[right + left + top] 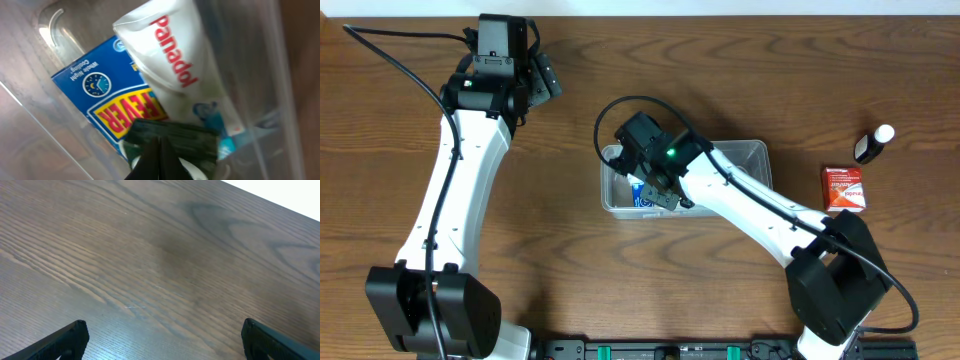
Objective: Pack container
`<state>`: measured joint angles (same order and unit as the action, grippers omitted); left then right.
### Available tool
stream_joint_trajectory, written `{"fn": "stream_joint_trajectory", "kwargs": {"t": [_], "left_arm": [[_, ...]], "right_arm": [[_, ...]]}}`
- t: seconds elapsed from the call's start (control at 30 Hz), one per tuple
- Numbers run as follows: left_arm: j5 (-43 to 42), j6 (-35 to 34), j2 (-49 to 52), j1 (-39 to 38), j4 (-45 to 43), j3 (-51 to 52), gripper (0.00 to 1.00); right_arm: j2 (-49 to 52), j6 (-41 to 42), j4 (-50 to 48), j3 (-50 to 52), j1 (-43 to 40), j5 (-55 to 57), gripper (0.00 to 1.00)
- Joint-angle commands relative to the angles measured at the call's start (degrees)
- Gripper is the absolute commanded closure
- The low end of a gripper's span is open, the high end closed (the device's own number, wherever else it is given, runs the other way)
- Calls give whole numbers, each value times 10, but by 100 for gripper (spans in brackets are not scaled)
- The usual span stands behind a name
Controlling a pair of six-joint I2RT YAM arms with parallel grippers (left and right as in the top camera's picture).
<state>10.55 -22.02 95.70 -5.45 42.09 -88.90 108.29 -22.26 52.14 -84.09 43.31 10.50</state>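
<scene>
The container [745, 165] sits near mid-table, a little right of centre. From overhead, the right gripper [660, 192] is down inside its left end, over a blue box [642, 196]. The left gripper [542, 82] hangs above bare wood at the far side, well apart from it. A red box [844, 188] and a small dark bottle [873, 144] stand on the table [560, 260] off to the right.

The left wrist camera shows its fingers [60, 342] spread wide over wood grain.

The right wrist camera, inside the container, shows a white Panadol pack [180, 65] lying across the blue box. A dark green packet [172, 135] lies at the fingertips. These are pressed together with no gap, and I cannot tell whether they pinch it.
</scene>
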Motion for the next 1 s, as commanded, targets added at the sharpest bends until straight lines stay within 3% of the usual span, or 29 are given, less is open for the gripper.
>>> {"fn": "stream_joint_trajectory", "kwargs": {"t": [0.0, 0.3, 0.6, 0.97], "left_arm": [[7, 10, -2, 0, 1, -6, 2], [7, 10, -2, 0, 1, -6, 2], [7, 10, -2, 0, 1, -6, 2], [7, 10, -2, 0, 1, -6, 2]], "right_arm": [[4, -11, 8, -22, 6, 17, 99], [4, 58, -27, -22, 4, 1, 99], [4, 59, -27, -21, 5, -134, 99], [9, 59, -23, -1, 6, -140, 99]]}}
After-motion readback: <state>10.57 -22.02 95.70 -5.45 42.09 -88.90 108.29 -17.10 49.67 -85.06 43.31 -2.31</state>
